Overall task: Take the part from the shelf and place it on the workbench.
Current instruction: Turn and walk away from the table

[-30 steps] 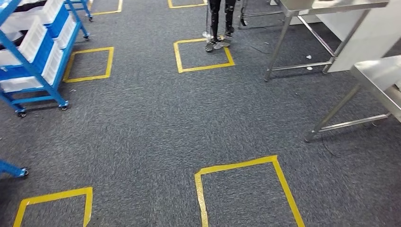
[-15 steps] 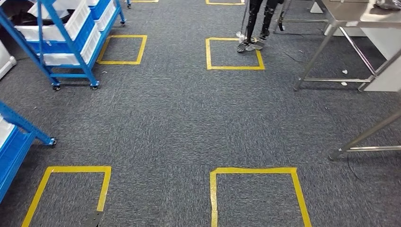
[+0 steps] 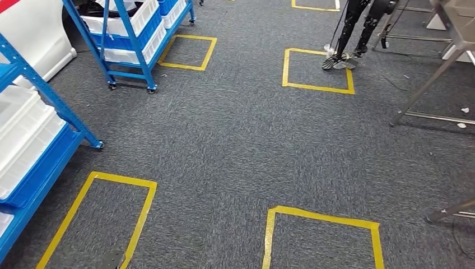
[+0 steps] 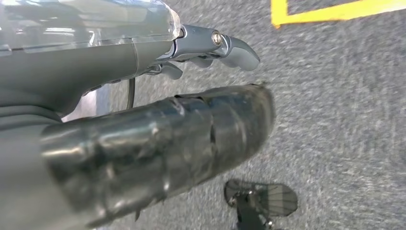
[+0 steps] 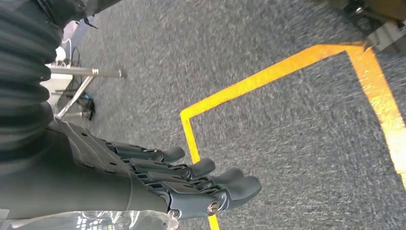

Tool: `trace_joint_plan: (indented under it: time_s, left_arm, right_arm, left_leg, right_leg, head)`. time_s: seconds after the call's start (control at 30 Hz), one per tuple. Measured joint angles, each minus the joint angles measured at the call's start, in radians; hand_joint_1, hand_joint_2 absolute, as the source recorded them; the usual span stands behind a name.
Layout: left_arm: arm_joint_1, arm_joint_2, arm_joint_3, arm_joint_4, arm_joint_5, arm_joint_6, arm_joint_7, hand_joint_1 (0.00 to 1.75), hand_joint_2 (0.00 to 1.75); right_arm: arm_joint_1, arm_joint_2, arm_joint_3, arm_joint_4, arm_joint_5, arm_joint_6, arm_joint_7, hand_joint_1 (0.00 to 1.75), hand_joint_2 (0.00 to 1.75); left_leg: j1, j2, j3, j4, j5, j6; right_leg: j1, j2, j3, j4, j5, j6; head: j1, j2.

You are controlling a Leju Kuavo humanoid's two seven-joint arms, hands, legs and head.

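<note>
A humanoid robot stands on grey carpet (image 3: pixel 241 140) marked with yellow tape squares (image 3: pixel 322 238), its arms hanging at its sides, the blue wheeled shelf (image 3: pixel 33 134) close on its left. The left hand (image 4: pixel 143 120) hangs above the floor with nothing in it, its thick thumb straight out and the lighter fingers (image 4: pixel 225 45) lying side by side; how far they are parted cannot be told from this angle. The right hand (image 5: pixel 158 182) is likewise empty, its fingers (image 5: pixel 201 167) extended and slightly fanned over a yellow tape corner (image 5: pixel 186 115). The part itself cannot be made out: the shelf's white bins (image 3: pixel 19 129) are seen edge-on and their contents are hidden, while dark contents show in the top bin of the second blue shelf (image 3: pixel 131 33) farther off. The workbench shows as steel legs (image 3: pixel 425 84) at the far right, well apart from both shelves.

The risks from here lie in the approach. The near shelf's blue upright and castor (image 3: pixel 98 144) stand just beside the robot's path, and a careless turn could swing the hanging left arm into the frame. Another robot's legs (image 3: pixel 355 31) stand at the far tape square, near the bench, and could cross the route. With the near bins' contents unseen, a reach into the wrong tier seems possible. A cable (image 3: pixel 400 84) trails on the floor near the bench legs, a likely trip point.
</note>
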Motion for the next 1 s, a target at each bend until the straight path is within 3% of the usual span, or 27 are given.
trace_joint_plan:
  time_s: [0.03, 0.1, 0.17, 0.2, 0.23, 0.27, 0.33, 0.4, 0.47, 0.53, 0.57, 0.63, 0.67, 0.7, 0.73, 0.77, 0.83, 0.87, 0.93, 1.0]
  left_arm:
    - [0.003, -0.001, -0.004, -0.005, 0.001, 0.006, 0.001, 0.0, 0.0]
    - [0.006, -0.002, -0.016, -0.021, 0.002, 0.017, 0.004, 0.0, 0.0]
    - [0.006, -0.003, -0.029, -0.035, 0.009, 0.022, 0.008, 0.0, 0.0]
    - [0.007, -0.003, -0.033, -0.039, 0.014, 0.022, 0.01, 0.0, 0.0]
    - [0.009, -0.004, -0.036, -0.043, 0.02, 0.021, 0.012, 0.0, 0.0]
    - [0.011, -0.004, -0.039, -0.046, 0.026, 0.02, 0.013, 0.0, 0.0]
    - [0.01, -0.004, -0.044, -0.053, 0.04, 0.017, 0.014, 0.0, 0.0]
    - [0.01, -0.005, -0.048, -0.059, 0.061, 0.013, 0.021, 0.0, 0.0]
    - [0.017, -0.006, -0.053, -0.066, 0.091, 0.011, 0.037, 0.0, 0.0]
    - [0.026, -0.008, -0.062, -0.073, 0.118, 0.011, 0.051, 0.0, 0.0]
    - [0.027, -0.009, -0.068, -0.076, 0.126, 0.011, 0.055, 0.0, 0.0]
    - [0.025, -0.009, -0.076, -0.08, 0.135, 0.011, 0.058, 0.0, 0.0]
    - [0.024, -0.009, -0.08, -0.081, 0.139, 0.011, 0.058, 0.0, 0.0]
    - [0.025, -0.009, -0.084, -0.082, 0.142, 0.011, 0.059, 0.0, 0.0]
    - [0.026, -0.009, -0.089, -0.082, 0.145, 0.012, 0.06, 0.0, 0.0]
    - [0.027, -0.009, -0.094, -0.082, 0.149, 0.013, 0.061, 0.0, 0.0]
    - [0.028, -0.01, -0.105, -0.083, 0.156, 0.016, 0.063, 0.0, 0.0]
    - [0.028, -0.01, -0.11, -0.085, 0.159, 0.017, 0.063, 0.0, 0.0]
    - [0.029, -0.01, -0.116, -0.087, 0.163, 0.019, 0.063, 0.0, 0.0]
    - [0.036, -0.009, -0.119, -0.089, 0.164, 0.02, 0.064, 0.0, 0.0]
  right_arm:
    - [0.001, 0.001, 0.0, 0.0, -0.001, 0.0, -0.001, 0.0, 1.75]
    - [0.003, 0.001, -0.001, 0.0, -0.002, 0.0, -0.001, 0.0, 1.75]
    - [0.006, 0.001, -0.002, 0.0, -0.003, 0.0, -0.001, 0.0, 1.75]
    - [0.006, 0.001, -0.002, 0.001, -0.003, 0.0, -0.001, 0.0, 1.75]
    - [0.005, 0.001, -0.003, 0.001, -0.004, 0.001, -0.001, 0.0, 1.75]
    - [0.005, 0.002, -0.003, 0.001, -0.004, 0.001, -0.001, 0.0, 1.75]
    - [0.005, 0.002, -0.004, 0.001, -0.006, 0.002, -0.001, 0.0, 1.75]
    - [0.004, 0.002, -0.005, 0.001, -0.008, 0.003, -0.001, 0.0, 1.75]
    - [0.0, 0.003, -0.006, 0.0, -0.01, 0.005, 0.0, 0.0, 1.75]
    - [-0.003, 0.003, -0.006, -0.001, -0.011, 0.006, 0.0, 0.0, 1.75]
    - [-0.003, 0.003, -0.006, -0.001, -0.012, 0.006, 0.0, 0.0, 1.75]
    - [0.0, 0.003, -0.007, 0.0, -0.012, 0.006, 0.001, 0.0, 1.75]
    - [0.002, 0.003, -0.007, 0.0, -0.012, 0.006, 0.002, 0.0, 1.75]
    - [0.003, 0.003, -0.007, 0.0, -0.012, 0.007, 0.003, 0.0, 1.75]
    - [0.005, 0.003, -0.007, 0.0, -0.012, 0.007, 0.004, 0.0, 1.75]
    - [0.005, 0.003, -0.007, 0.0, -0.012, 0.007, 0.004, 0.0, 1.75]
    - [0.006, 0.002, -0.007, 0.0, -0.012, 0.007, 0.005, 0.0, 1.75]
    - [0.006, 0.002, -0.007, 0.001, -0.012, 0.007, 0.006, 0.0, 1.75]
    - [0.005, 0.001, -0.008, 0.002, -0.012, 0.006, 0.006, 0.0, 1.75]
    - [0.002, 0.003, -0.008, 0.001, -0.012, 0.006, 0.007, 0.0, 1.75]
  left_leg:
    - [-0.001, 0.025, -0.011, 0.021, -0.014, -0.004]
    - [-0.001, 0.086, -0.059, 0.12, -0.071, -0.011]
    - [0.005, 0.107, -0.117, 0.243, -0.122, -0.018]
    - [0.008, 0.11, -0.128, 0.27, -0.125, -0.022]
    - [0.011, 0.114, -0.119, 0.256, -0.108, -0.025]
    - [0.013, 0.123, -0.09, 0.203, -0.076, -0.026]
    - [0.012, 0.161, -0.013, 0.061, -0.02, -0.025]
    - [0.004, 0.182, 0.021, -0.006, -0.007, -0.014]
    - [-0.001, 0.164, 0.02, -0.01, -0.007, 0.0]
    - [0.001, 0.144, 0.022, -0.017, -0.003, 0.014]
    - [0.003, 0.134, 0.023, -0.021, 0.0, 0.021]
    - [0.003, 0.112, 0.023, -0.022, 0.002, 0.03]
    - [0.001, 0.098, 0.022, -0.021, 0.002, 0.032]
    - [-0.001, 0.084, 0.023, -0.02, 0.002, 0.033]
    - [-0.003, 0.069, 0.024, -0.018, 0.001, 0.034]
    - [-0.004, 0.053, 0.025, -0.016, 0.0, 0.034]
    - [-0.005, 0.023, 0.025, -0.01, -0.004, 0.031]
    - [-0.004, 0.01, 0.022, -0.006, -0.005, 0.028]
    - [-0.002, -0.014, 0.014, -0.005, -0.004, 0.018]
    - [0.0, -0.031, 0.009, -0.007, -0.003, 0.006]
  right_leg:
    - [-0.002, -0.013, 0.003, -0.007, 0.004, -0.005]
    - [-0.001, -0.043, 0.006, -0.016, 0.007, -0.013]
    - [0.002, -0.075, 0.005, -0.016, 0.006, -0.015]
    - [0.002, -0.09, 0.005, -0.016, 0.005, -0.014]
    - [0.002, -0.104, 0.006, -0.015, 0.003, -0.012]
    - [0.001, -0.117, 0.008, -0.014, 0.001, -0.009]
    - [0.002, -0.14, 0.013, -0.011, -0.006, 0.001]
    - [0.005, -0.159, 0.017, -0.008, -0.011, 0.012]
    - [0.006, -0.176, 0.021, -0.009, -0.014, 0.023]
    - [0.001, -0.152, 0.016, 0.013, -0.033, 0.033]
    - [-0.002, -0.125, 0.0, 0.05, -0.058, 0.036]
    - [-0.003, -0.071, -0.062, 0.178, -0.123, 0.037]
    - [-0.003, -0.061, -0.095, 0.241, -0.145, 0.036]
    - [-0.003, -0.056, -0.118, 0.278, -0.149, 0.035]
    - [-0.002, -0.054, -0.123, 0.278, -0.131, 0.032]
    - [-0.002, -0.049, -0.11, 0.238, -0.096, 0.029]
    - [-0.001, -0.008, -0.058, 0.105, -0.019, 0.02]
    - [-0.001, 0.014, -0.037, 0.054, 0.001, 0.017]
    - [0.001, 0.033, -0.023, 0.02, 0.004, 0.012]
    - [-0.001, 0.009, -0.019, 0.01, 0.007, 0.006]
  head:
    - [-0.001, 0.0]
    - [-0.004, 0.0]
    - [-0.005, 0.0]
    - [-0.005, 0.0]
    - [-0.005, 0.0]
    - [-0.005, 0.0]
    - [-0.005, 0.0]
    - [-0.003, 0.0]
    - [-0.002, 0.0]
    - [-0.002, 0.0]
    - [-0.002, 0.0]
    - [-0.002, 0.0]
    - [-0.002, 0.0]
    - [-0.002, 0.0]
    - [-0.002, 0.0]
    - [-0.002, 0.0]
    - [-0.002, 0.0]
    - [-0.002, 0.0]
    - [-0.002, 0.0]
    - [-0.002, 0.0]
